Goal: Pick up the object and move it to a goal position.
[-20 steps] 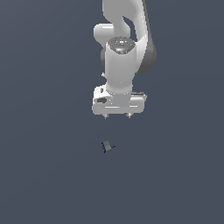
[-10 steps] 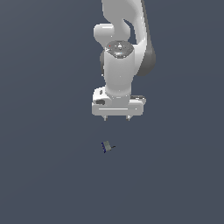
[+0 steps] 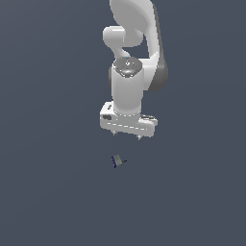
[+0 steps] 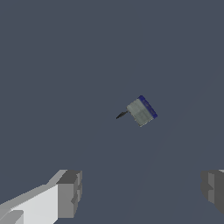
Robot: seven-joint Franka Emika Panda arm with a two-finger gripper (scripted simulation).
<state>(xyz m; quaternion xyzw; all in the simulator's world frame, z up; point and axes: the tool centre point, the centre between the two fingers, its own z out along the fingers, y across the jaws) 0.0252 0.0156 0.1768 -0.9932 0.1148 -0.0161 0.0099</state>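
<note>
One tiny block (image 3: 117, 161) lies flat on the bare grey floor (image 3: 48, 192), below the gripper (image 3: 127, 135) and well clear of it. The fingers (image 4: 70, 193) are spread wide, holding nothing. It's thin, grey-green, blue-edged — so small that a slightly off-centre close could nudge it away.

Exterior view faced the arm (image 3: 129, 72) from some distance, slightly above. Wrist view looked down past the fingertips (image 4: 70, 192), nearer. Both caught the object (image 3: 117, 161) (image 4: 141, 111).
</note>
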